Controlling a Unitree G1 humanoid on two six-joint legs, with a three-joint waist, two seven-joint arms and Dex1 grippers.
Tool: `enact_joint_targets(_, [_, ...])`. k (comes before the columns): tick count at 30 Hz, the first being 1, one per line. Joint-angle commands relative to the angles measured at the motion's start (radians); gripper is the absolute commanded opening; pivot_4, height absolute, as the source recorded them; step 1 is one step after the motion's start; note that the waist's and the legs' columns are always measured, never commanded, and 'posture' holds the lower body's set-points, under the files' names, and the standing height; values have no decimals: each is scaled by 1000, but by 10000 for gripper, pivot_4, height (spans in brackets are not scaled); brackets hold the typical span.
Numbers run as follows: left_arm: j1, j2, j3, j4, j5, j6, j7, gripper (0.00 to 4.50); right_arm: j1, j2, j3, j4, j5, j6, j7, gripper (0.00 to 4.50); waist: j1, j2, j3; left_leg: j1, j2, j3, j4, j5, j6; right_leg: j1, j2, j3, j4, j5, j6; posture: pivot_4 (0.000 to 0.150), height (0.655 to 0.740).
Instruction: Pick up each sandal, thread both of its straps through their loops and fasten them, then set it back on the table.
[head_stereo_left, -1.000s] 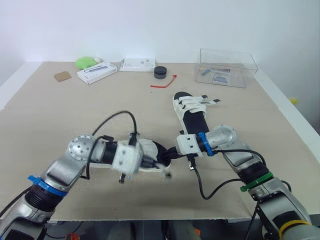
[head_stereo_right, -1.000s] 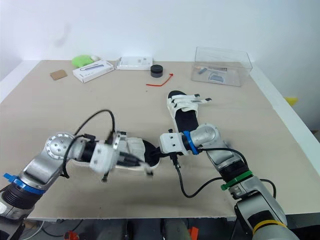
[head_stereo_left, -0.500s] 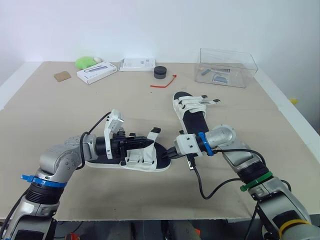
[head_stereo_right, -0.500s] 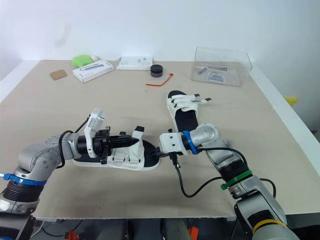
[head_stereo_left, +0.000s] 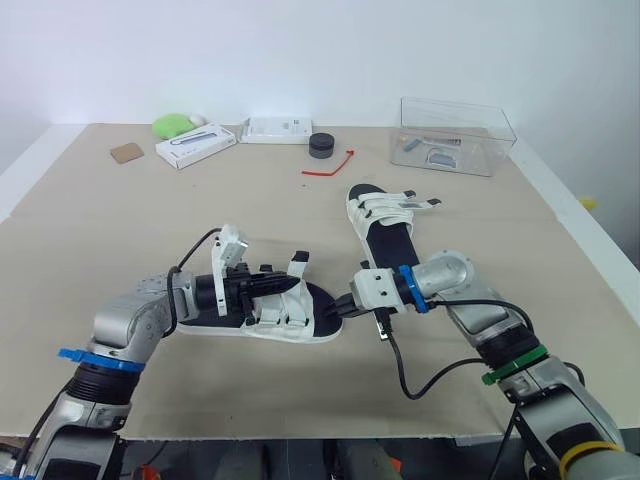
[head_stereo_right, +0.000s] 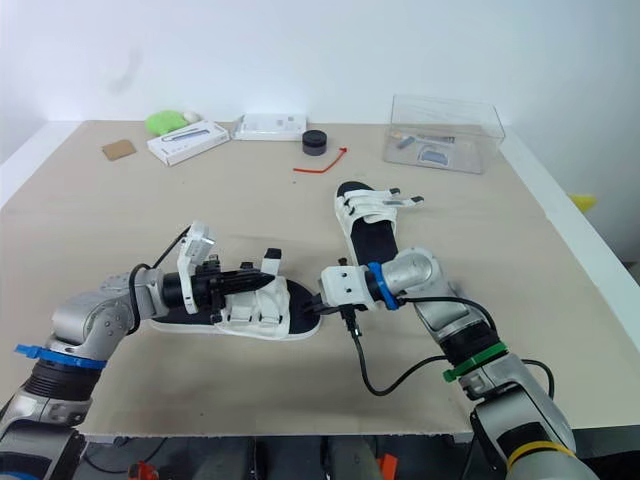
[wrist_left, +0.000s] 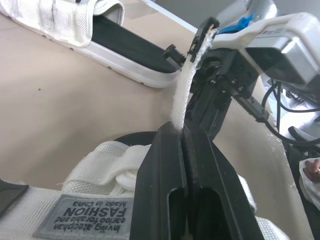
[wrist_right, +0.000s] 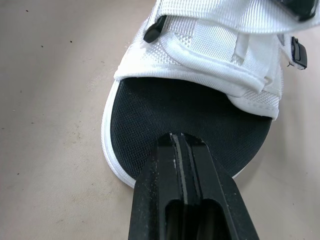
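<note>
Silver-grey arms (head_stereo_left: 128, 322), white wrist housings (head_stereo_left: 377, 288), looping black cables (head_stereo_left: 402, 372), blue and green bands (head_stereo_left: 405, 281); black-fingered left tool (head_stereo_left: 300, 284) and right tool (head_stereo_left: 338, 311).

We note bright, even overhead light on the counter (head_stereo_left: 110, 230); shadows are soft and short, lying close under the sandal (head_stereo_left: 270, 310) near the front edge. Faint glare sits on the clear box (head_stereo_left: 455, 135) at the far right corner. In the left wrist view the strap (wrist_left: 189, 80) pinched by the left hand (wrist_left: 181, 129) glows white, and the far background goes soft.
</note>
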Motion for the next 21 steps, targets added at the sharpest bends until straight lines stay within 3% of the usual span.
enact_joint_targets(1, [-18, 8, 27, 36, 37, -3, 14, 2914, 44, -53, 35, 47, -90, 37, 14, 0, 0, 0, 0, 0, 0, 0, 0, 0, 0, 0, 0, 0, 0, 0, 0, 1500, 7400])
enact_joint_targets(3, [-22, 10, 39, 39, 28, 4, 10, 8194, 45, -54, 34, 45, -91, 37, 14, 0, 0, 0, 0, 0, 0, 0, 0, 0, 0, 0, 0, 0, 0, 0, 0, 1500, 7400])
enact_joint_targets(7, [-40, 23, 62, 47, 39, -8, -6, 28056, 43, -55, 32, 47, -93, 36, 15, 0, 0, 0, 0, -1, -1, 0, 0, 0, 0, 0, -1, 0, 0, 1, 2, 1500, 7400])
enact_joint_targets(8, [-50, 29, 69, 58, 45, -15, -13, 29633, 41, -54, 32, 49, -93, 36, 15, 0, 0, 0, 0, -1, -1, 0, 0, 0, 0, 0, -2, 0, 0, 1, 2, 1500, 7400])
enact_joint_targets(15, [-162, 35, 117, 86, 45, -57, -52, 29633, 35, -48, 35, 58, -96, 34, 13, 0, 0, -1, 0, -2, -2, -1, 0, 0, 0, 0, -2, -1, -1, 0, 2, 1500, 7400])
enact_joint_targets(20, [-209, 6, 74, 67, 61, -80, -96, 29633, 32, -45, 36, 60, -97, 36, 12, 0, -1, -1, 0, -2, -3, -1, 0, 0, 0, 0, -3, 0, -1, 2, 5, 1500, 7400])
enact_joint_targets(21, [-213, -2, 55, 70, 70, -85, -111, 27351, 32, -44, 36, 60, -97, 37, 11, 0, -1, -1, 0, -2, -3, -1, 0, 0, 0, 0, -3, 0, -1, 2, 5, 1500, 7400])
